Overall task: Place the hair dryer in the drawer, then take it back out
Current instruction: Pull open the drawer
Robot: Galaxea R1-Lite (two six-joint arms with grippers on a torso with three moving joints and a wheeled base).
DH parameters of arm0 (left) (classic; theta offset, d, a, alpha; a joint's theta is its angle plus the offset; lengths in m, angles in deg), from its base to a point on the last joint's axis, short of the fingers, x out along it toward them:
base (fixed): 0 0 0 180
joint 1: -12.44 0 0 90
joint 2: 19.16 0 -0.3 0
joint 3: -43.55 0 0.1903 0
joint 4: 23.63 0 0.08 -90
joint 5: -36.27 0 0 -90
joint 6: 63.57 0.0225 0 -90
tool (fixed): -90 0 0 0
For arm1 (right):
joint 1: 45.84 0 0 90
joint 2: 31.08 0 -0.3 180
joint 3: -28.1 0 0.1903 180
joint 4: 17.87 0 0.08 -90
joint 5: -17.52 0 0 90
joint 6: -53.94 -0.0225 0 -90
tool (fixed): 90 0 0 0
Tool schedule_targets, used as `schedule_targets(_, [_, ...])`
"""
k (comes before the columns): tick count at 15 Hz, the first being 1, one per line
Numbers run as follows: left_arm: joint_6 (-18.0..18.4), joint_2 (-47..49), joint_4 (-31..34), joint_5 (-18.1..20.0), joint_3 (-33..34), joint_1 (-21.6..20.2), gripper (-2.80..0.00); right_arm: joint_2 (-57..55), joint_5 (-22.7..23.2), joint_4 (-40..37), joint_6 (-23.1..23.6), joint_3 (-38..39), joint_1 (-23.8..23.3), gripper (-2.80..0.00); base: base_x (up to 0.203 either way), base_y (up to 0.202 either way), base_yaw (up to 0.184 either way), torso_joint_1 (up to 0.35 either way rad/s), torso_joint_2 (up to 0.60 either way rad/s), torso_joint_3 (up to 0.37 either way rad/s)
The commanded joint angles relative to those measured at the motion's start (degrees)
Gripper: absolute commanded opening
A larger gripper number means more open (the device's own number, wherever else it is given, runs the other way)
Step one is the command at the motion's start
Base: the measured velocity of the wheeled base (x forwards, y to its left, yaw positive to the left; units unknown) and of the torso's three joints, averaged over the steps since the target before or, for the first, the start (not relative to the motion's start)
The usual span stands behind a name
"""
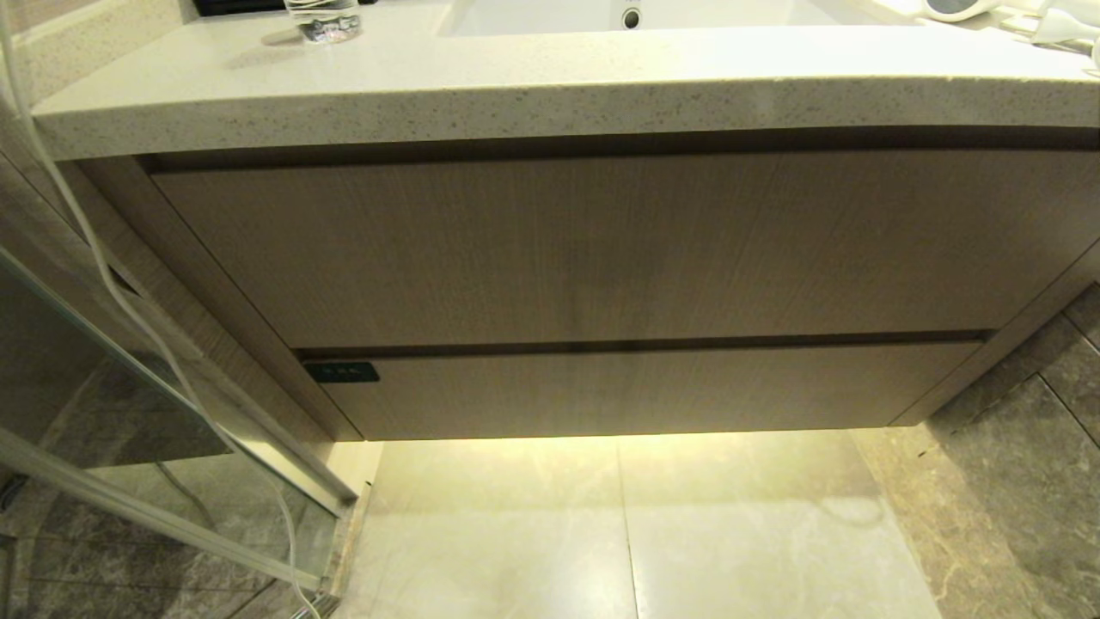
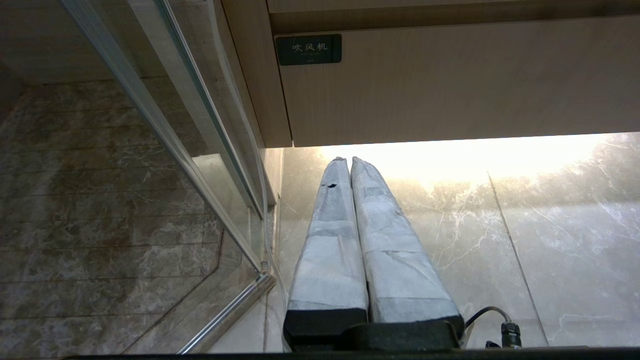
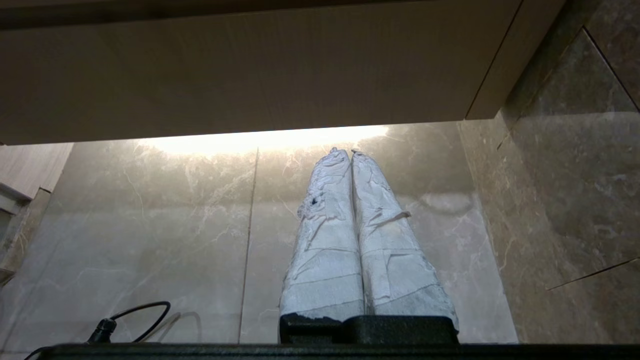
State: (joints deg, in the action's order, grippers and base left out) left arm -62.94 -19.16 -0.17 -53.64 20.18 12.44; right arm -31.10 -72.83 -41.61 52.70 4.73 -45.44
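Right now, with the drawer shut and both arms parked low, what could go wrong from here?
1. The drawer is handleless, with only a thin gap above it, so the shut left tool or right tool may slip.
2. The hair dryer sits at the countertop's far right, mostly out of the head view; the grasp may be poorly aimed.
3. A white cable hangs at the left, possibly snagging the left arm.

Two light-brown wood-grain fronts under the speckled stone worktop — one tall wood-grain panel and, below it, one shallow handleless drawer bearing one small black tag at its left corner. On the worktop's far right corner, one white hair dryer; near the far left, one clear glass jar.
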Motion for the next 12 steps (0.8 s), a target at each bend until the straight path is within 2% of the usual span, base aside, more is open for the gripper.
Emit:
schedule_targets(1, [-0.01,0.00,-0.01,-0.01,0.00,0.00,-2.80,-0.06,0.09,-0.07,0.27,0.09,0.04,-2.80,0.000,0.000,0.000,0.000,0.00,0.000])
schedule_targets(8, [-0.01,0.00,-0.01,-0.01,0.00,0.00,-2.80,-0.03,0.24,0.09,0.68,-0.80,0.04,-2.80,0.000,0.000,0.000,0.000,0.00,0.000])
schedule_targets(10, [-0.01,0.00,-0.01,-0.01,0.00,0.00,-2.80,-0.87,3.52,-3.18,0.13,-8.16,0.04,-2.80,0.000,0.000,0.000,0.000,0.00,0.000])
schedule_targets(12, [-0.01,0.00,-0.01,-0.01,0.00,0.00,-2.80,-3.62,8.88,-13.53,0.05,-20.94,0.03,-2.80,0.000,0.000,0.000,0.000,0.00,0.000])
